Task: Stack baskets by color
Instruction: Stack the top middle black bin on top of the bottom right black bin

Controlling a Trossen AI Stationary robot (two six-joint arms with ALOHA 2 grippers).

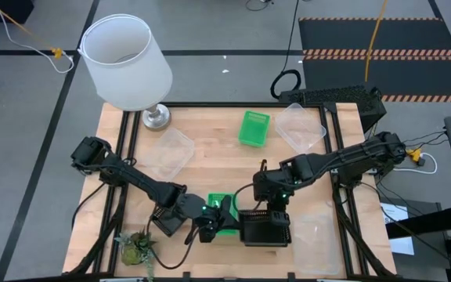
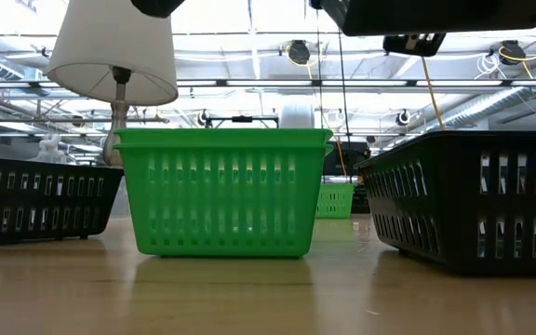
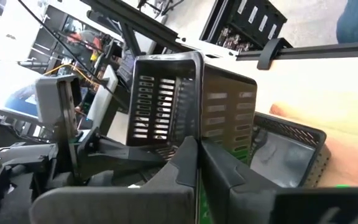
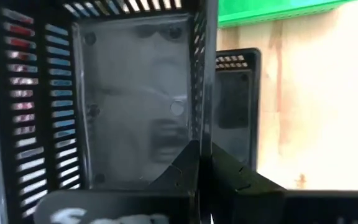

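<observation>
A black basket (image 1: pixel 266 227) hangs tilted near the table's front, with my right gripper (image 4: pixel 201 165) shut on it. Under it, a second black basket (image 2: pixel 473 200) rests on its bottom on the table. A third (image 1: pixel 165 223) sits on the table at the front left. Between them a green basket (image 2: pixel 223 191) stands upright on its bottom. My left gripper (image 3: pixel 197 146) is shut above the green basket, fingertips by the hanging basket's lower corner (image 3: pixel 196 127). Another green basket (image 1: pixel 254 128) lies at the far middle. My left gripper has its shut fingertips right at the hanging black basket's lower corner; I cannot tell whether they touch it. My right gripper pinches one side wall (image 4: pixel 204 118) of the black basket, one finger inside and one outside. It comes slanting down from above. The basket hangs tilted, clear of the black basket (image 4: pixel 235 106) below.
A white lampshade (image 1: pixel 128 63) on its stand fills the far left corner. A small potted plant (image 1: pixel 135 249) stands at the near left. Clear baskets lie at the left middle (image 1: pixel 171 153), far right (image 1: pixel 300 125) and near right (image 1: pixel 315 235).
</observation>
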